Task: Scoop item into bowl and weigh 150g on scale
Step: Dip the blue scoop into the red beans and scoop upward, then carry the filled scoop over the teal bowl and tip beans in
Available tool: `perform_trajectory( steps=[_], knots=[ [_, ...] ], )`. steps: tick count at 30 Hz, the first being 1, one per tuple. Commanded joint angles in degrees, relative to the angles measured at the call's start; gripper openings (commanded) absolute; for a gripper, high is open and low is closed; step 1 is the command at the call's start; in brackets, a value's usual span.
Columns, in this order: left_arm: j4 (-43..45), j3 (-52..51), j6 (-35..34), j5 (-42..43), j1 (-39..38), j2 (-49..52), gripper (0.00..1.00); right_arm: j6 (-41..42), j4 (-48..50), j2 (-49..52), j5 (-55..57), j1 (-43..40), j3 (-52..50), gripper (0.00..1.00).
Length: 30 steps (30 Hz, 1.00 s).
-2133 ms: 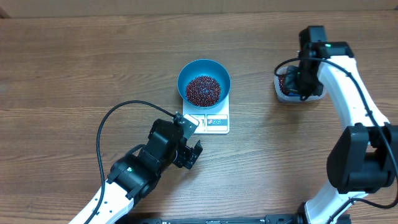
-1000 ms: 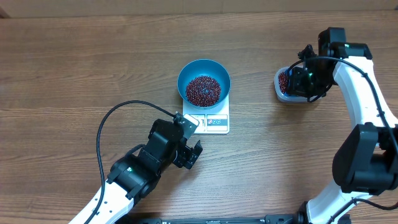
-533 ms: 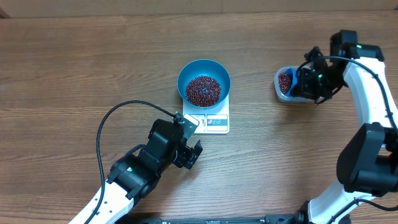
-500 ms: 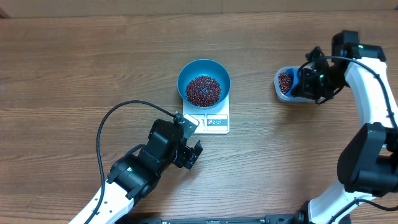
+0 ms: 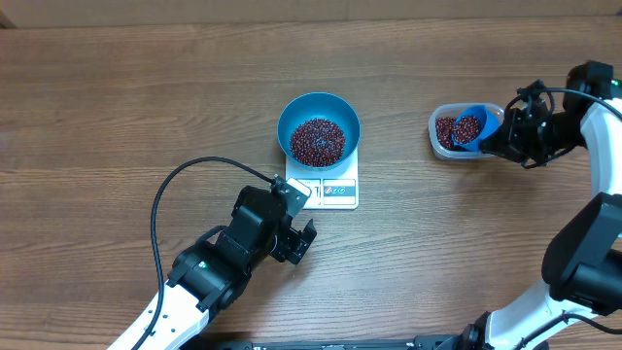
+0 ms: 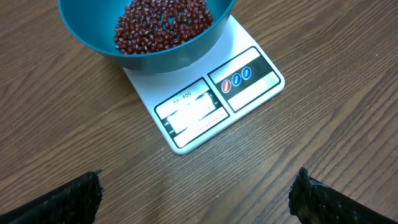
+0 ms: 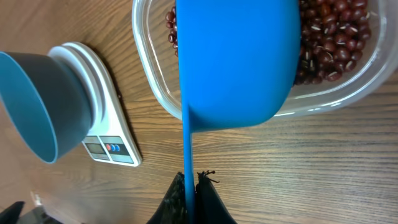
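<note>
**ENTRY: scoop loaded, over tub**

- **Right gripper** (image 7: 189,198): clamped tight on the thin handle of the blue scoop (image 5: 468,127). The scoop is held over the right part of the clear tub (image 5: 434,146) at scene right and is seen from overhead to be filled w/ beans.
- **Left gripper** (image 6: 198,198): jaws spread wide, nothing held. Parked just near of the scale, pointed at its display.
- **Beans** (image 5: 318,141): the main heap lies in the blue bowl (image 5: 292,112); more are left in the tub and a load sits in the scoop.
- **Bowl**: set on the white scale (image 5: 335,191) at table centre, covering its far part. The display and label panels are left exposed on the near side; the reading can't be made out.

**Risks (est.)**
- Beans could be spilled on the carry leftward to the bowl if the scoop is tipped. The handle is gripped at its end only, so it may be rotated by the load.
- 150 g could be overshot if the whole load is dumped at once.
- The bowl could be knocked off-centre by a low approach, and the reading upset.
- The scale could be nudged by the left arm or its black cable (image 5: 160,209), both close by.

**Surface / room**
- Brown wood-grain table (image 5: 117,97), flat and matte, w/ no stray beans seen.
- A pale strip is seen at the far edge; nothing more of the room is shown.
</note>
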Motion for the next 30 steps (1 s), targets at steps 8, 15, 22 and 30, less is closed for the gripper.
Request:
perform_trajectory(
  steps=[8, 15, 22, 30],
  knots=[
    [0.15, -0.42, -0.17, -0.52, 0.24, 0.28, 1.00, -4.92, -1.33, -1.95, -16.06, -4.35, -0.11, 0.04],
    [0.15, -0.42, -0.17, -0.55, 0.24, 0.28, 1.00, -7.56, -1.84, -1.97, -26.05, -4.57, -0.04, 0.04],
    [0.15, -0.42, -0.17, -0.55, 0.24, 0.28, 1.00, -13.94, -8.87, -2.23, -36.63, -2.84, 3.52, 0.04],
    [0.15, -0.42, -0.17, -0.55, 0.24, 0.28, 1.00, -12.04, -9.90, -6.78, -37.24, 5.16, 8.13, 0.04]
  ],
)
